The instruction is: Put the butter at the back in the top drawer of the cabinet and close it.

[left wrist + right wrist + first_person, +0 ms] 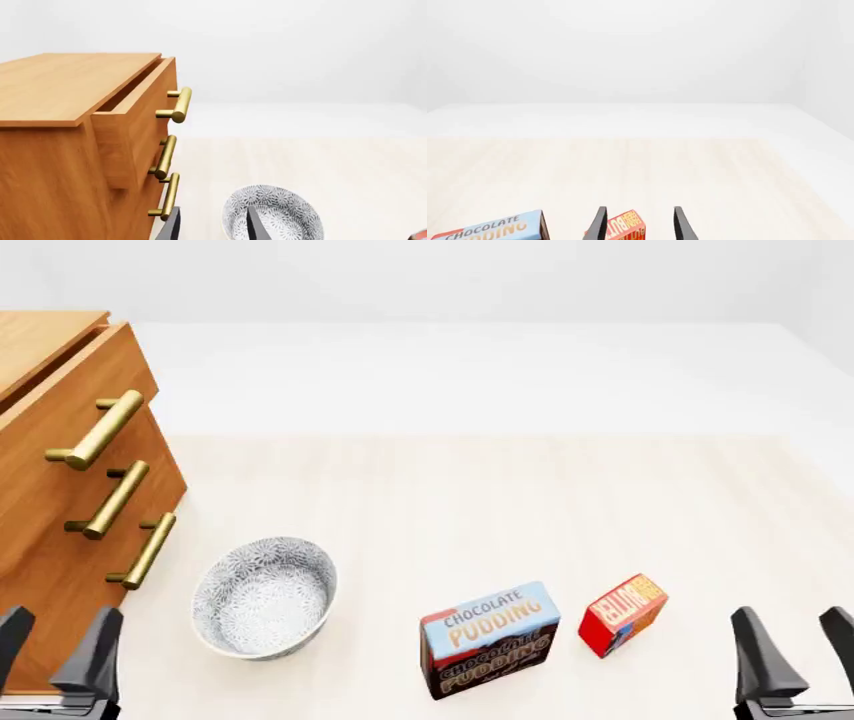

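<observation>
The butter (622, 614) is a small red-orange box lying on the table right of the pudding box; in the right wrist view the butter (624, 226) shows just beyond my open fingers. My right gripper (798, 648) hangs open at the front right, apart from it. The cabinet (54, 500) stands at the left, its top drawer (137, 125) pulled out a little, brass handle (177, 105) facing the table. My left gripper (59, 645) is open at the front left beside the cabinet, holding nothing; the left gripper (212, 227) shows in its wrist view near the bowl.
A patterned grey bowl (264, 595) sits between the cabinet and the chocolate pudding box (490, 638). The pudding box (494, 229) lies left of the butter. The two lower drawers (114, 530) are shut. Pale wooden tabletop (507, 500) stretches behind the objects.
</observation>
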Robot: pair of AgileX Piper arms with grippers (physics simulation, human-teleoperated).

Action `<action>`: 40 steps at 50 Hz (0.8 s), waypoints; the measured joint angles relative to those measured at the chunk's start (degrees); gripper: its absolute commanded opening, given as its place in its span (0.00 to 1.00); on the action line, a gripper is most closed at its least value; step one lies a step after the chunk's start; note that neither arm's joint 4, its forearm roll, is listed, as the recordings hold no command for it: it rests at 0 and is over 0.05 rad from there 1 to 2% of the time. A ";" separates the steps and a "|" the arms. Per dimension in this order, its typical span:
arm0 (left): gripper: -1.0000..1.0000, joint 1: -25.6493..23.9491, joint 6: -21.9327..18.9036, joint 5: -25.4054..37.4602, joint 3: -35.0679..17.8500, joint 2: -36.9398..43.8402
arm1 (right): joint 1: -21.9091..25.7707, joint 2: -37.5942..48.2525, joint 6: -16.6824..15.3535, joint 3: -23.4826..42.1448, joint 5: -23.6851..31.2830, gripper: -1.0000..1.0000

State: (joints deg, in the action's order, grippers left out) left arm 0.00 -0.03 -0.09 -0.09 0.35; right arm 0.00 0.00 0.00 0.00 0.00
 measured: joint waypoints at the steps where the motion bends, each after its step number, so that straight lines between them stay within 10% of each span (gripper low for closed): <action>1: 1.00 -0.02 -0.03 -0.04 -0.01 0.11 | 0.00 0.00 0.00 0.00 0.00 1.00; 27: 1.00 -0.57 -3.65 -0.47 -0.23 0.59 | 0.00 0.00 0.00 0.00 0.00 1.00; 40: 1.00 -1.19 -6.57 4.99 -8.90 3.36 | 0.00 0.00 0.00 0.00 0.00 1.00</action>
State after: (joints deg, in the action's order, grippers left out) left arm -1.20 -6.60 4.89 -8.99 3.72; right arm 0.00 0.00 0.00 0.00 0.00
